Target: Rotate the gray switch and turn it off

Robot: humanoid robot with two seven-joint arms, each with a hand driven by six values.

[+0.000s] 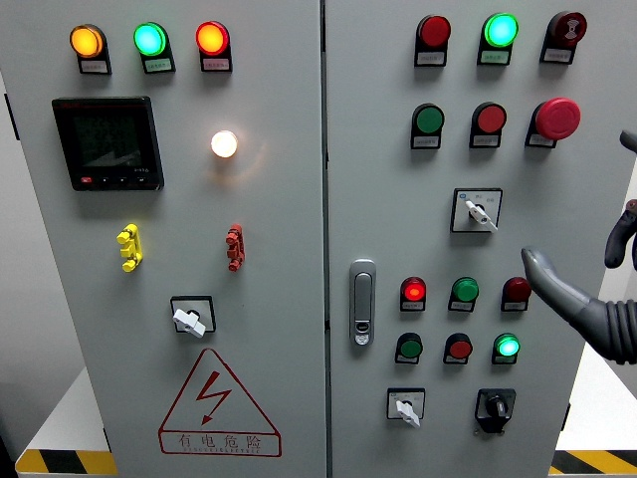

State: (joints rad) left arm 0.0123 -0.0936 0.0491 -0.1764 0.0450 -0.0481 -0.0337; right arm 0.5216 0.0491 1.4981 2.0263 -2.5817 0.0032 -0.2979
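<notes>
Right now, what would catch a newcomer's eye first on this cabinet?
Probably the glowing white lamp on the left door, under a row of lit orange, green and red lights. Next, the red lightning warning triangle low on that door, and the dark right robot hand reaching in from the right.

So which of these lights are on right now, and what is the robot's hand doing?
Top-left orange lamp: lit
Top-left green lamp: lit
Top-left red lamp: lit
White lamp: lit
Top-right green lamp: lit
Lower red lamp: lit
Lower green lamp: lit
Display: dark
Right hand: open, beside the panel, touching no switch
</notes>
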